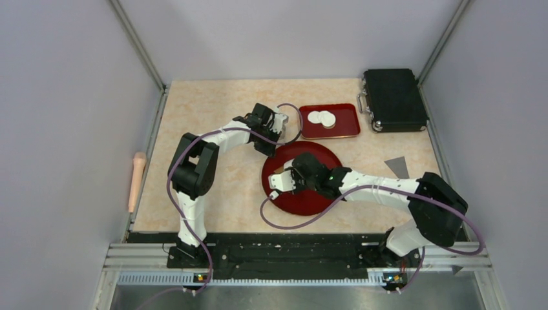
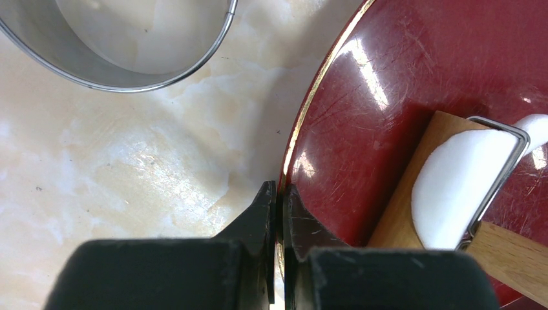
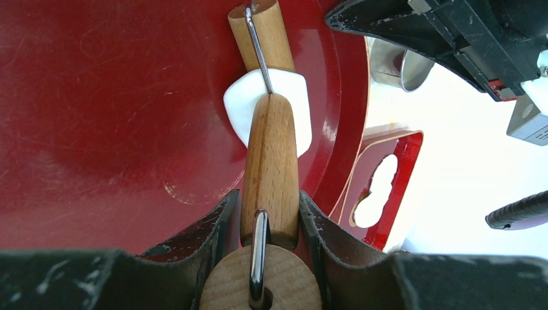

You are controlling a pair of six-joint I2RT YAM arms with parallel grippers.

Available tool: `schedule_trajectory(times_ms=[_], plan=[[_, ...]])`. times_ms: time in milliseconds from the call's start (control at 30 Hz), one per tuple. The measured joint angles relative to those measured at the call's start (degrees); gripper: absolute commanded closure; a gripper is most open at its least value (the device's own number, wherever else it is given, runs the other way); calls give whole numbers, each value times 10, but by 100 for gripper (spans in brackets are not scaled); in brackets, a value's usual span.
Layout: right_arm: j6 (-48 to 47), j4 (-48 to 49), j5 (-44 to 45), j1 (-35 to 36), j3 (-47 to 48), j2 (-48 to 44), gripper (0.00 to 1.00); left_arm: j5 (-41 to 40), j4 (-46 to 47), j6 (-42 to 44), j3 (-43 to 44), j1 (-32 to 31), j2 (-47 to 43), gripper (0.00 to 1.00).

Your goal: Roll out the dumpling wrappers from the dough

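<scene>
A lump of white dough (image 3: 242, 108) lies on the round red plate (image 1: 323, 161), near its rim. A wooden hand roller (image 3: 270, 161) with a wire frame rests on the dough (image 2: 452, 187). My right gripper (image 3: 268, 199) is shut on the roller's wooden handle, low over the plate (image 3: 97, 129). My left gripper (image 2: 279, 192) is shut on the plate's gold-edged rim (image 2: 304, 110), one finger on each side of it. A few round white dumpling wrappers (image 1: 321, 118) lie overlapping on the rectangular red tray (image 1: 346, 129), which is also in the right wrist view (image 3: 406, 161).
A metal ring (image 2: 129, 81) stands on the table just past the plate rim, next to my left gripper (image 1: 270, 143). A black case (image 1: 394, 100) sits at the back right. A grey scraper (image 1: 397, 166) lies right of the plate. A rolling pin (image 1: 137, 181) lies outside the left rail.
</scene>
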Motion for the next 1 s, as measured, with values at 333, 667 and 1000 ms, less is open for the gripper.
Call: schedule_trajectory(times_ms=[333,667,1000], plan=[[9,35,16,0,-7,9,100,0,0,0,0,0,0,100],[30,-110,-59,-5,-7,-84,100,0,0,0,0,0,0,100],[44,-192,-97,-5,-12,-145,100,0,0,0,0,0,0,100]])
